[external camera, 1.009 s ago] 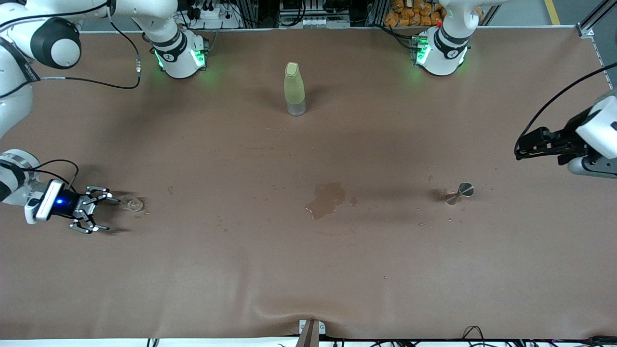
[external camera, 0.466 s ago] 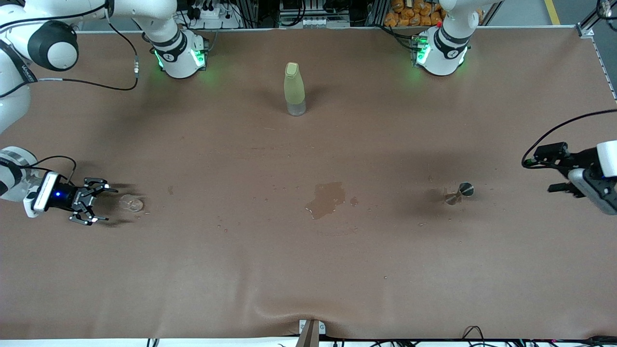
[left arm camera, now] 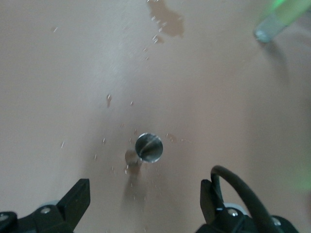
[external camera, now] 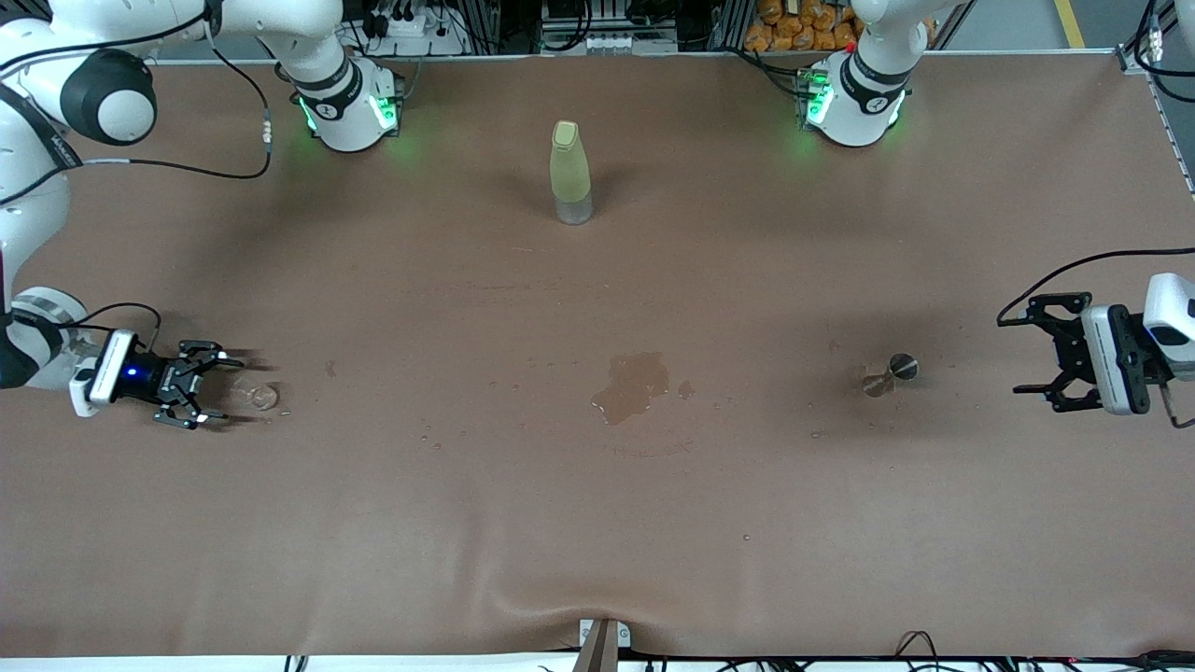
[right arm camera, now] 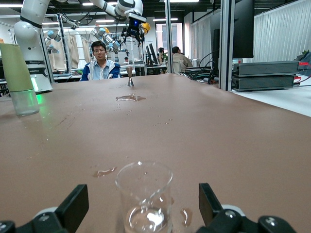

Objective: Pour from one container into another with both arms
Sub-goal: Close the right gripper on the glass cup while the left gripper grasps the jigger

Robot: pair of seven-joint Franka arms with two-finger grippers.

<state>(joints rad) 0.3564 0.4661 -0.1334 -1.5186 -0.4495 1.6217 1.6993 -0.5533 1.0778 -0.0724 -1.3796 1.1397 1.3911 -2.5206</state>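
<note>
Tabletop [external camera: 597, 523] from the front: right tool [external camera: 210, 385] spread, low beside the glass cup [external camera: 260, 398], left tool [external camera: 1036, 350] spread, apart from the silver cup [external camera: 892, 371]; left wrist view: silver cup [left arm camera: 146, 150] below open fingers [left arm camera: 77, 194]; right wrist view: glass cup [right arm camera: 145, 196] between spread fingers [right arm camera: 75, 204], untouched.

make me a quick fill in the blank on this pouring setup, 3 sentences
1. Both the left gripper and the right gripper have their fingers ____.
2. The right gripper sits low beside the clear glass cup, which stands ____ on the table.
3. The puddle lies between the glass cup and the ____ metal cup.

Missing words: open; upright; silver
</note>
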